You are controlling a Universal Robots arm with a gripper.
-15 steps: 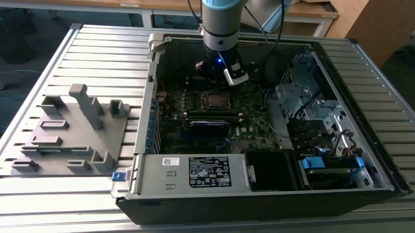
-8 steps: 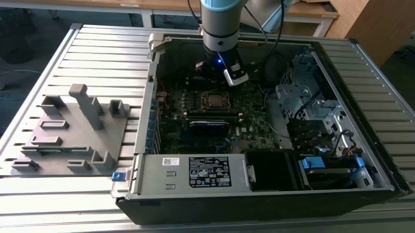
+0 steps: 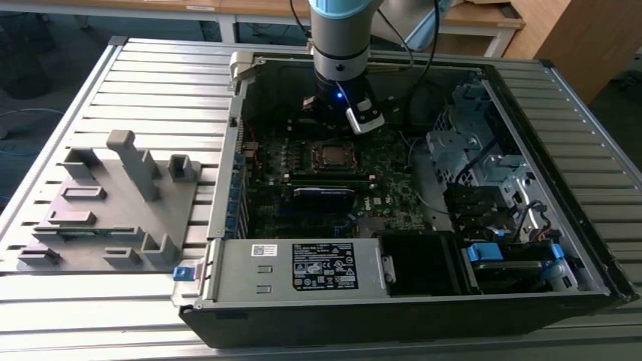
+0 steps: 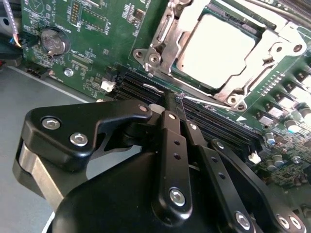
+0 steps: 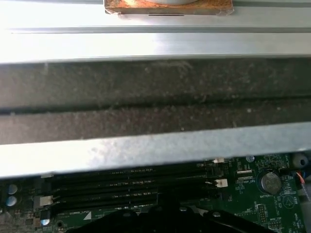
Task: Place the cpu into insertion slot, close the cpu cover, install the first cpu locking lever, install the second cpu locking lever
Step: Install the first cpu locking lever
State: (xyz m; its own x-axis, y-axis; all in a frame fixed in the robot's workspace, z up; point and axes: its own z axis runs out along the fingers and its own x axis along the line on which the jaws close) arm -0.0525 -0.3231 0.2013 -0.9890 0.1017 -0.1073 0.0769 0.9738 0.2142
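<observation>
The gripper's (image 4: 176, 99) 2 black fingers (image 4: 170, 145) are pressed together with no gap between them, and their tips meet at the end of a thin wire locking lever (image 4: 209, 102). Whether the tips pinch that wire or merely touch it cannot be told. In the second wrist view the tips sit over the long black memory slots (image 4: 141, 90), just beside the nearest corner of the cpu cover (image 4: 167, 29).

The cover lies flat. Its silver frame rings the cpu (image 4: 216, 48), which is seated in the insertion slot (image 4: 257, 36) with its dull metal top showing through the square window. The lever runs along the cover's edge that faces the fingers.

A round coin battery (image 4: 53, 41) sits on the green motherboard (image 4: 97, 73), well apart from the fingertips.

In the exterior view the arm reaches down into the open computer case (image 3: 231, 75), with the gripper hanging just beyond the socket. A grey parts fixture (image 3: 110, 203) rests on the slatted metal table (image 3: 161, 75) at the exterior view's left.
</observation>
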